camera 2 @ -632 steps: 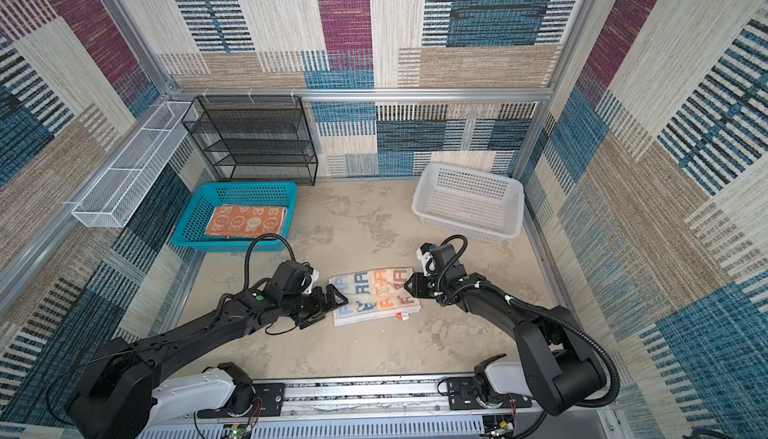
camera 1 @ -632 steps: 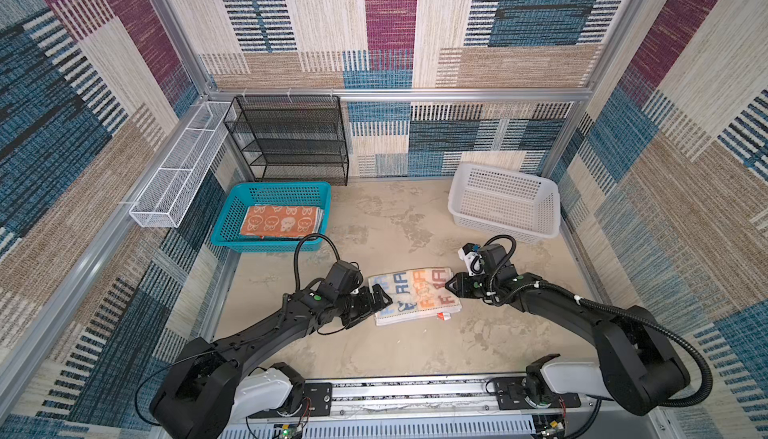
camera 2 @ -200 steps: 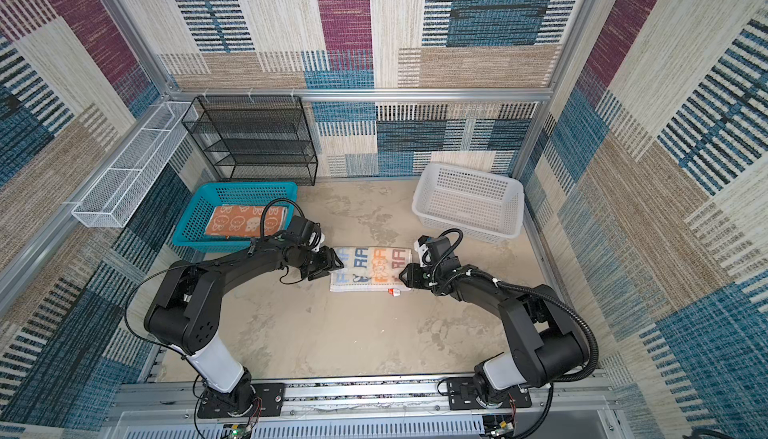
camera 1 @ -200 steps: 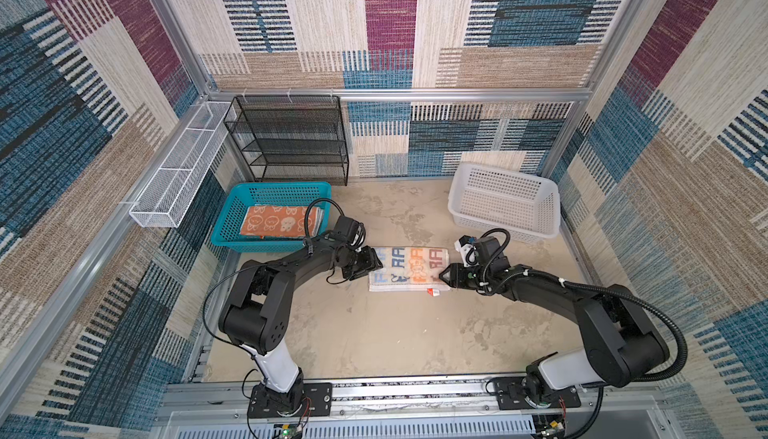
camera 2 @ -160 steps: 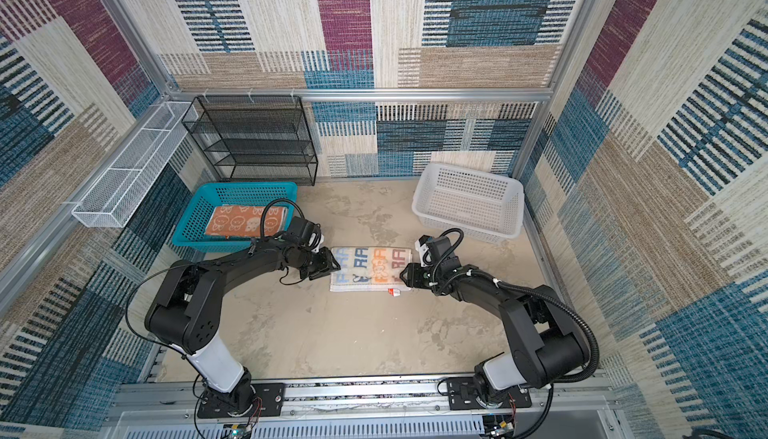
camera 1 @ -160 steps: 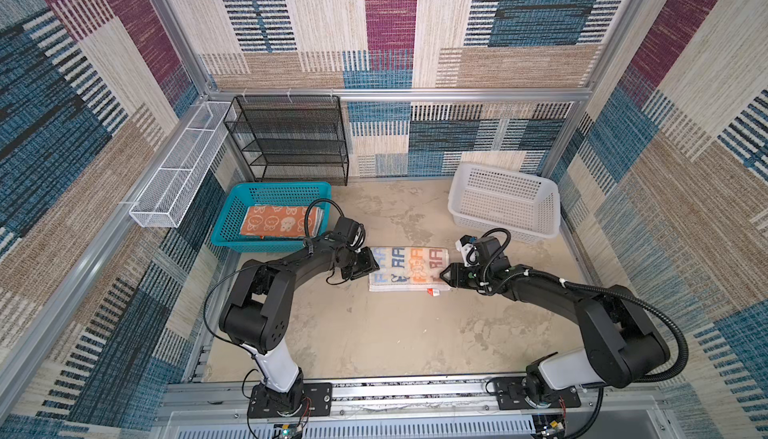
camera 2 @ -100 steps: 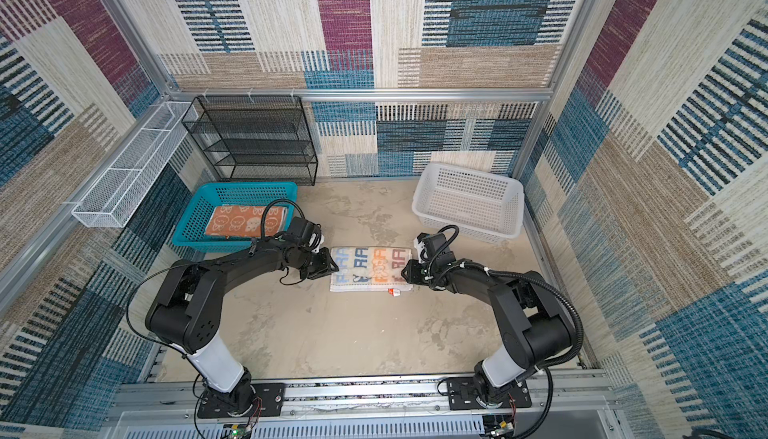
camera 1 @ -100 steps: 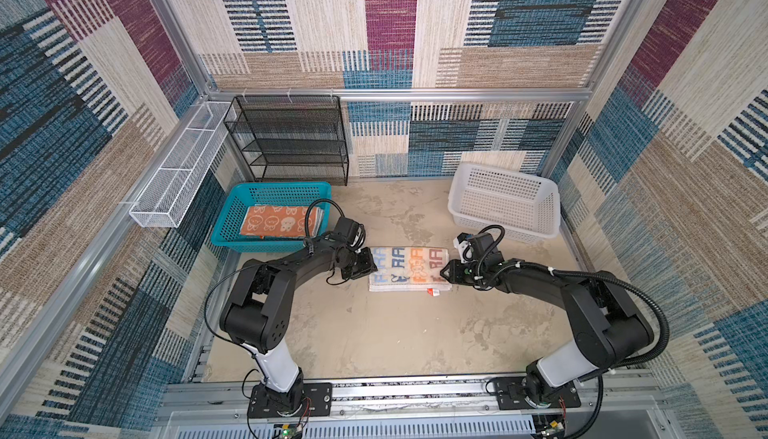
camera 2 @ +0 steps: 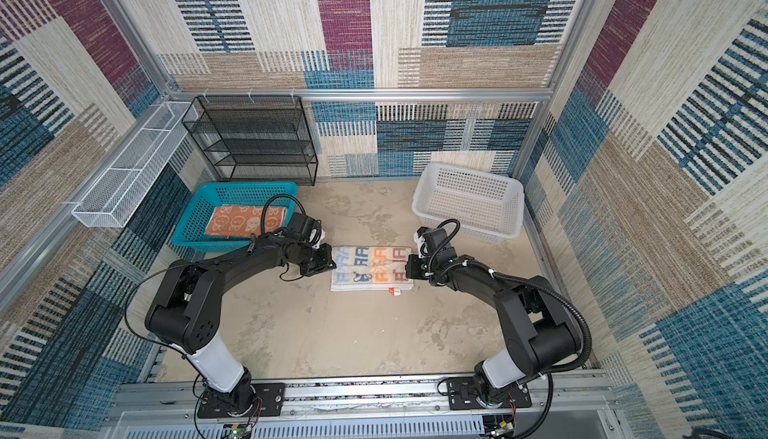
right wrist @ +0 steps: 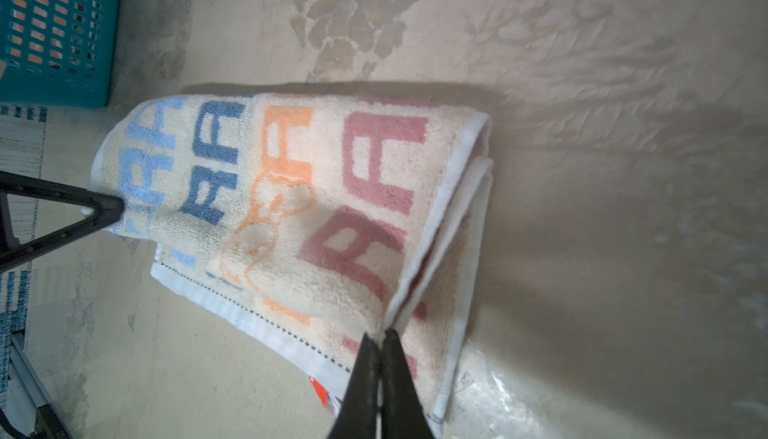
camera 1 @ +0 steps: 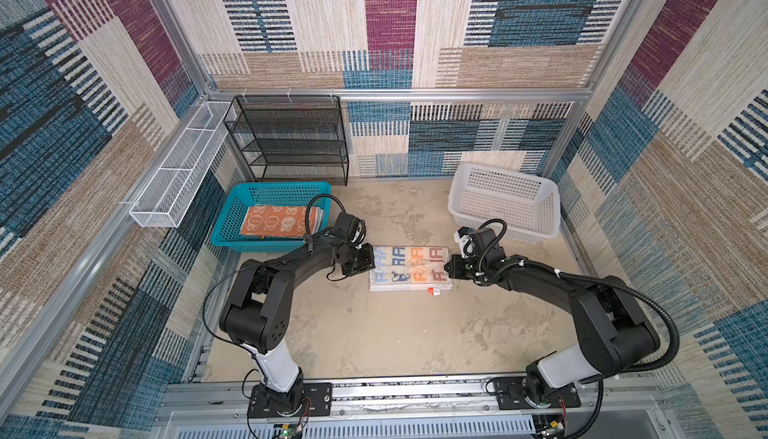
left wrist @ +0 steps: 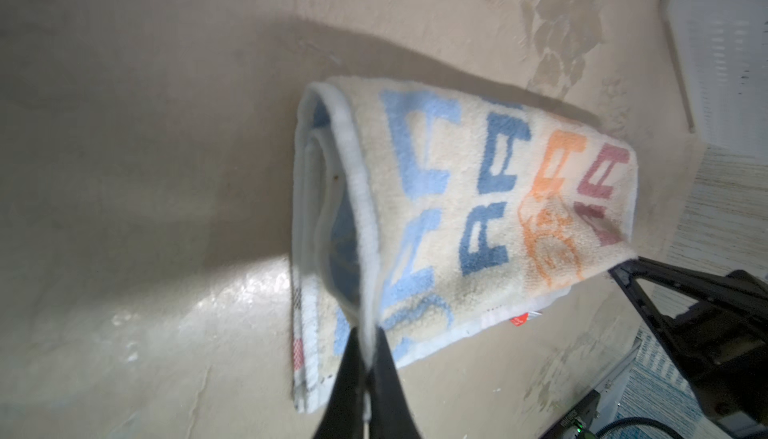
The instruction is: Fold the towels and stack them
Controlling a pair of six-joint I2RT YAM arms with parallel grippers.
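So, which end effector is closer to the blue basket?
Left. The left end effector grips one end of the lettered towel, close to the blue basket; the right end effector grips the opposite end, farther from it.

On the mottled beige bench [camera 1: 395,333], a teal plastic basket [camera 1: 229,223] sits at ten o'clock and a white slotted basket [camera 1: 525,208] at two. A black wire rack [camera 1: 291,142] stands at eleven, and a white mesh trough [camera 1: 178,175] hangs along the wall at nine.

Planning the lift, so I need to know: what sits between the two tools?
The folded lettered towel fills that stretch. The left tool and right tool each pinch one short end, as both top views show.
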